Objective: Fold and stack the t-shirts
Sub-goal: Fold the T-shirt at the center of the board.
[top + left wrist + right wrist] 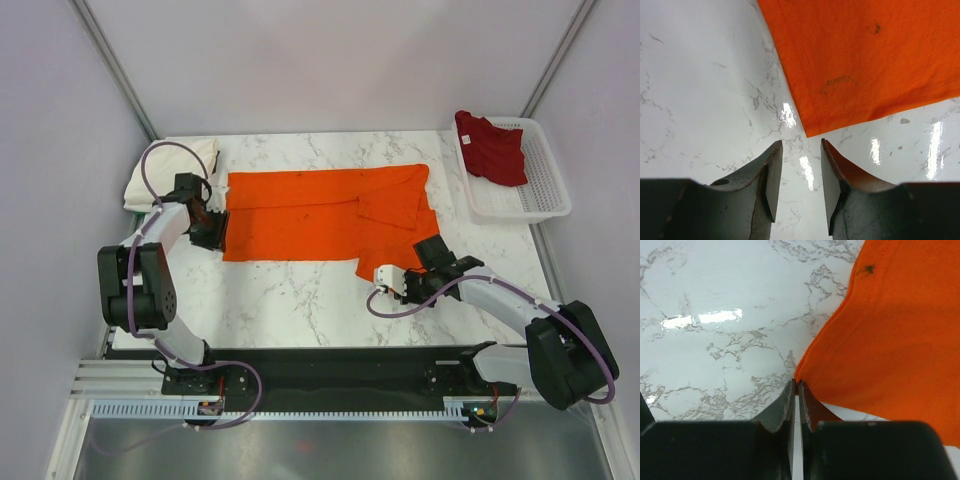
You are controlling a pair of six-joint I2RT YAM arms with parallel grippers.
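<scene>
Bright orange cloth t-shirt [300,215] spread across the middle of the white marble surface [290,300], left fingers [767,175] apart, just short of its corner by the left edge, right fingers [782,410] squeezed together on its near corner.

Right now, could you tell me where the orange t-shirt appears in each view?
Top external: orange t-shirt spread mid-table.
Left wrist: upper right, corner just beyond open left gripper.
Right wrist: right side, corner pinched by right gripper.
Shared landmark: marble tabletop.
</scene>
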